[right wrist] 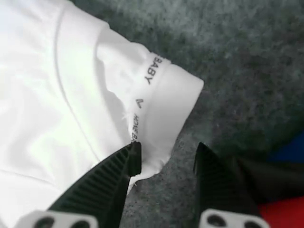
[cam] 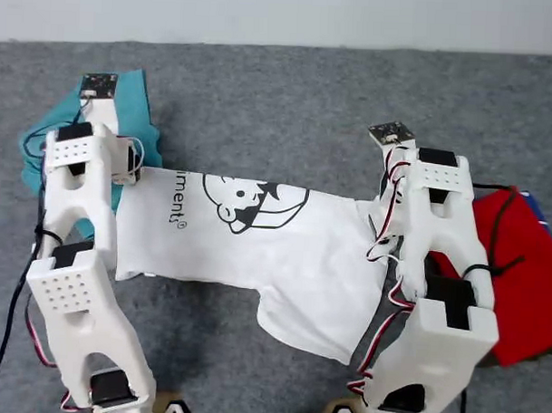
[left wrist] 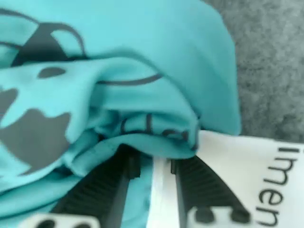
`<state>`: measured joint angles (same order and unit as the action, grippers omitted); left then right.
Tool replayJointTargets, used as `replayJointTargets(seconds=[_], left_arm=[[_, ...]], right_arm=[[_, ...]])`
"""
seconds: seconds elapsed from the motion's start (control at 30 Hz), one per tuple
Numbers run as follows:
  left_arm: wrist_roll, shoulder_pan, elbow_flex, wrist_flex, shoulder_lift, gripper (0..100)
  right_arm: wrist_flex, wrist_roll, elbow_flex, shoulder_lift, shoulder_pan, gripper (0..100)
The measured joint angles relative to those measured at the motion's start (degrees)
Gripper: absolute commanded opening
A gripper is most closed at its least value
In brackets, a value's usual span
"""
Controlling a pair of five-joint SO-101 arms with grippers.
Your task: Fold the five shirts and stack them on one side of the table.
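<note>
Both outstretched, left tool (left wrist: 154, 161) parted at white shirt (cam: 292, 252), right tool (right wrist: 168, 152) parted at its edge.

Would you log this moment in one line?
left jaws: part open at white shirt | right jaws: open at its edge | teal shirt: bunched

A grey, felt-like table cover (right wrist: 247, 57) spreads under the right claw (right wrist: 168, 154) and ahead of it; its surface looks rough and mottled, with darker and lighter specks. Far beyond this claw, along the back edge of the cover, a plain pale wall (cam: 283, 16) runs across the whole width.
</note>
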<state>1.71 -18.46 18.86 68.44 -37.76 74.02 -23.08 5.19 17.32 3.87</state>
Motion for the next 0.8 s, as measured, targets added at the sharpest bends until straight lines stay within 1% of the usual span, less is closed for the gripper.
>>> replayJointTargets(seconds=[0.17, 0.3, 0.43, 0.5, 0.57, 0.67, 0.73, 0.8], left_arm=[[0.18, -1.41, 9.14, 9.41, 3.69, 12], [0.18, -1.67, 16.18, 17.32, 7.30, 12], [0.18, -1.58, 22.15, 26.64, 9.76, 12], [0.18, -1.58, 24.09, 29.63, 11.52, 12], [0.18, -1.58, 23.47, 30.51, 14.33, 12], [0.18, -1.23, 18.29, 30.95, 20.40, 12], [0.18, 0.00, 12.66, 30.95, 25.23, 12], [0.18, 1.41, 5.80, 30.95, 30.24, 12]], right_arm=[[2.11, -0.18, 0.26, -4.48, 0.00, 18.9], [5.36, -1.05, 0.44, -10.29, -2.11, 18.1], [10.99, -5.98, 0.44, -15.82, -5.45, 8.9], [13.80, -9.14, 0.44, -18.02, -7.30, 5.5], [17.23, -12.48, 0.70, -19.78, -9.41, 5.8], [20.92, -15.65, 4.92, -21.71, -13.89, 11.5], [20.75, -16.18, 10.29, -22.86, -18.11, 14.5], [18.20, -16.26, 17.41, -24.44, -22.24, 14.8]])
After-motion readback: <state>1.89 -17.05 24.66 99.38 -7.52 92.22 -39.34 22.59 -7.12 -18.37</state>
